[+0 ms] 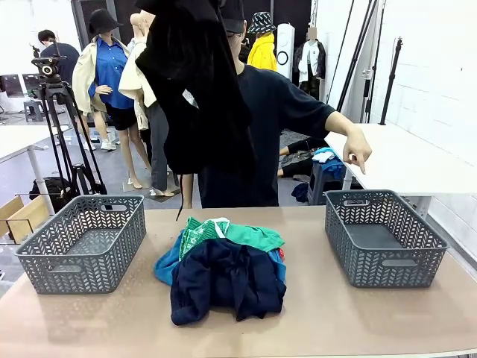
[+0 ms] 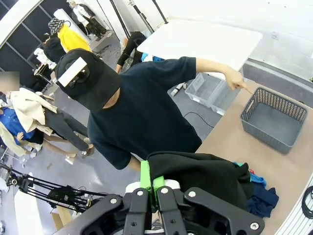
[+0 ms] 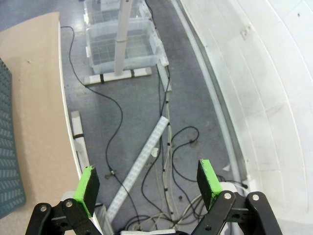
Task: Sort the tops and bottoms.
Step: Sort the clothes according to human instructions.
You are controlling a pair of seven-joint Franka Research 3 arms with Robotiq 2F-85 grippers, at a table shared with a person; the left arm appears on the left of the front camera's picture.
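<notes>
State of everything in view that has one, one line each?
left gripper: shut on the black garment.
black garment: hanging clear of the table.
right gripper: open, empty.
left basket: empty.
right basket: empty.
clothes pile: heaped mid-table, unsorted.
person's hand: pointing down at the right basket.

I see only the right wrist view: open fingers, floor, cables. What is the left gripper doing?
Observer: The left gripper is shut on a black garment, which hangs high above the table.
Operator: Does the person show where to put it?
Observer: Yes, the person's hand points toward the right basket.
Operator: What lies on the table between the baskets?
Observer: A pile: navy trousers at the front, green shorts behind them.
</notes>
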